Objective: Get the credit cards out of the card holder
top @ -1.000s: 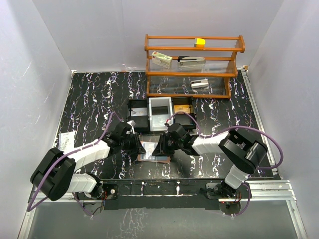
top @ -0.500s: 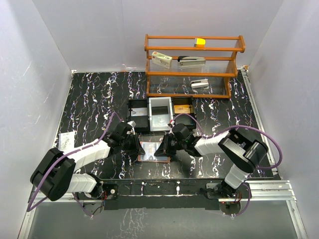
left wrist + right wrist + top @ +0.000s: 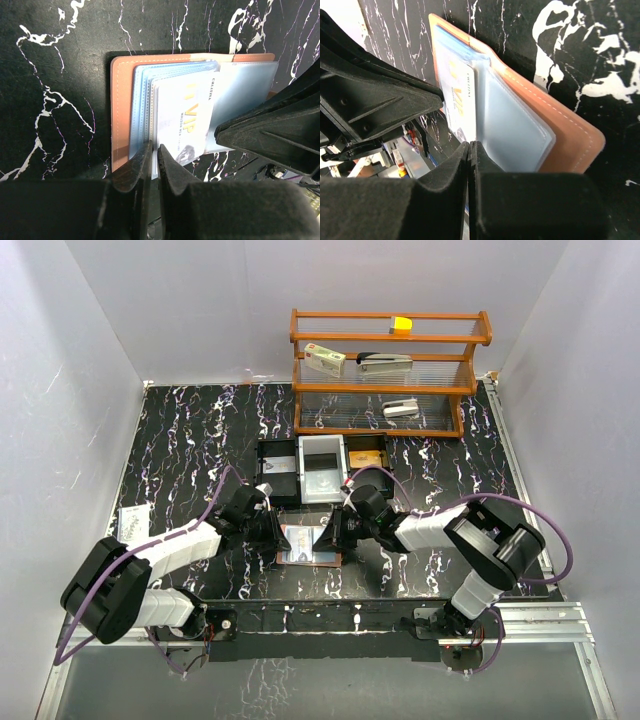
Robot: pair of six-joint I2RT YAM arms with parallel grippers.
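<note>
The card holder point(image 3: 308, 544) lies open on the black marbled table between both grippers, with a salmon-brown cover point(image 3: 120, 107) and pale blue pockets point(image 3: 512, 125). A white card with gold "VIP" lettering point(image 3: 184, 117) sticks partly out of a pocket and also shows in the right wrist view point(image 3: 457, 100). My left gripper point(image 3: 154, 149) is shut on the near edge of the pale blue pocket leaves beside the card. My right gripper point(image 3: 470, 145) is shut at the card's lettered edge, where card meets pocket. It shows as a black finger point(image 3: 265, 132) in the left wrist view.
Behind the card holder stand a black tray point(image 3: 279, 471), a white tray point(image 3: 322, 466) and a second black tray point(image 3: 368, 457). A wooden rack point(image 3: 390, 370) with small items stands at the back. A white packet point(image 3: 132, 522) lies at the left.
My right wrist has drawn a little to the right and back while its tips stay at the holder. The pale leaves still lie about flat between the grippers. The left arm has barely moved.
</note>
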